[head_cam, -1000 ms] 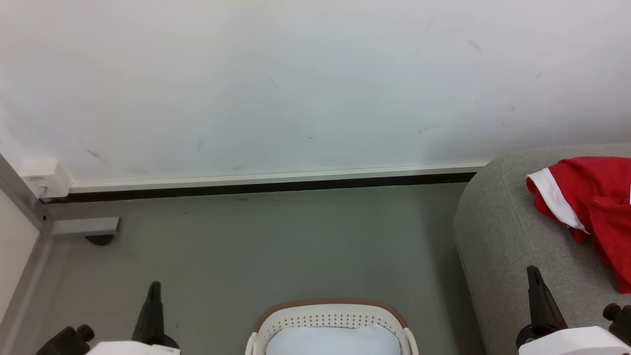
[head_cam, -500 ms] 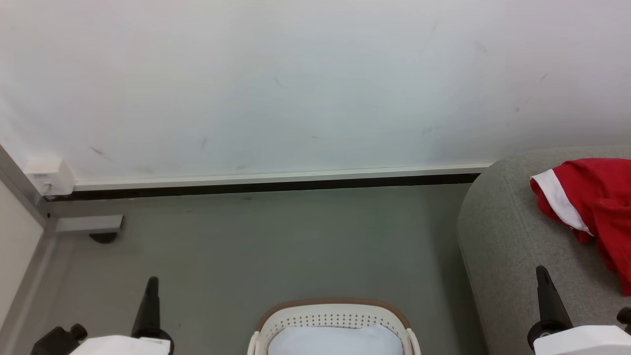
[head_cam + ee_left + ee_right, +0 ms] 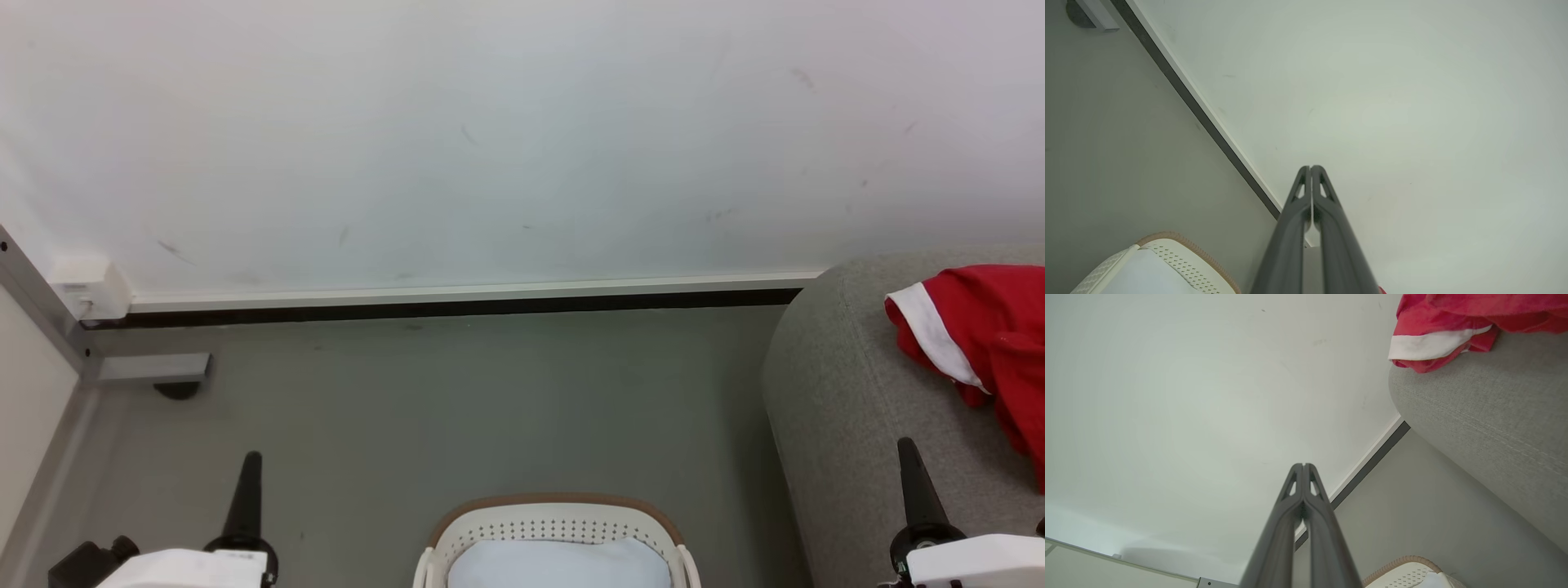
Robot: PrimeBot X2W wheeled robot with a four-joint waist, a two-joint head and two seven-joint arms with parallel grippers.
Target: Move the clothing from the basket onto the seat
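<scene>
Grey floor (image 3: 490, 392) meets a scuffed white wall (image 3: 490, 122); the basket (image 3: 555, 513) holds a white cloth (image 3: 559, 565), and the clothing (image 3: 1000, 327) lies on the sofa (image 3: 849, 408). Wrist views show the left gripper (image 3: 1311, 167) and right gripper (image 3: 1303, 465) closed, empty.

Left gripper (image 3: 1311, 168) and right gripper (image 3: 1303, 465) had long, dark, slotted fingers (image 3: 1286, 245); wrists (image 3: 192, 569) were white and boxy

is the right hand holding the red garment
No, the right hand is shut on nothing, and the red garment lies apart from it on the grey sofa.
</scene>
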